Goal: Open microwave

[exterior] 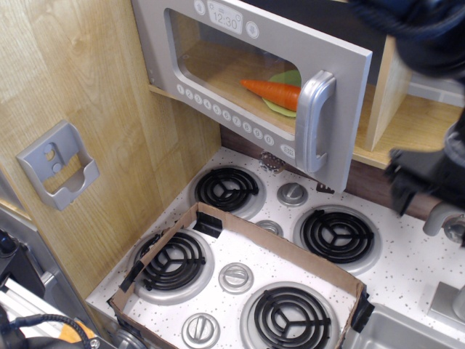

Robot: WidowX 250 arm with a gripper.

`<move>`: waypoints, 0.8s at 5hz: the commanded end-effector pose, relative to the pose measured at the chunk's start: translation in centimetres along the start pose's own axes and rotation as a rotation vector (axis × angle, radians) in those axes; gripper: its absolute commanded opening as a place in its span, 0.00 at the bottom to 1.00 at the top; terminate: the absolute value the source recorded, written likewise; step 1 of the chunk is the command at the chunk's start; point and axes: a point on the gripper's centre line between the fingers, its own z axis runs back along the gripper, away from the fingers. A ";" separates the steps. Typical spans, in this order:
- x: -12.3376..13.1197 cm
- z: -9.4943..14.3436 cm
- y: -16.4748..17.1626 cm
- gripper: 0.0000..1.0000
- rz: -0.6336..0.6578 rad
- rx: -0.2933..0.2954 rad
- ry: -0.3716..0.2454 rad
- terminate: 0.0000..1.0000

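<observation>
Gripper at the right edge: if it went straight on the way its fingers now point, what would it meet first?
The gripper is blurred, its fingers seemingly pointing down. Straight on, it would probably meet the speckled stovetop right of the back burner; depth is unclear. The microwave lies off that line.

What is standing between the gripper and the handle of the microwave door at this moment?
Nothing visible. The gripper hangs at the right edge, apart from the microwave. Only open air over the stove lies between it and the silver handle. The door already stands ajar.
</observation>
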 end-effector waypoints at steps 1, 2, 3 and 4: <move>4.9 2.0 -0.5 1.00 -0.178 -0.042 -0.050 0.00; 6.3 1.6 1.1 1.00 -0.248 -0.040 -0.076 0.00; 6.6 0.8 3.7 1.00 -0.255 -0.052 -0.095 0.00; 6.7 0.6 5.5 1.00 -0.256 -0.042 -0.050 0.00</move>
